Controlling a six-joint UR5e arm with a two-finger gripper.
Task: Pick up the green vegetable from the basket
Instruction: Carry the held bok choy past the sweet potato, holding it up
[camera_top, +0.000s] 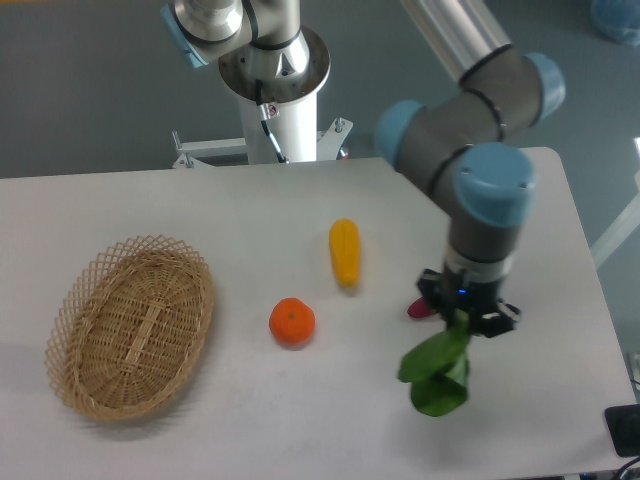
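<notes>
The green vegetable (437, 372), a small bok choy with floppy green leaves, hangs from my gripper (462, 320) at the right of the table. The gripper points down and is shut on its stalk end; the leaves droop below the fingers, close to the table top. The basket (132, 325), light tan wicker and oval, sits empty at the left of the table, far from the gripper.
A yellow oblong vegetable (344, 251) lies at the table's middle. An orange round fruit (292, 322) sits in front of it. A purple-pink item (419, 306) peeks out just left of the gripper. The arm's base column (275, 90) stands behind the table.
</notes>
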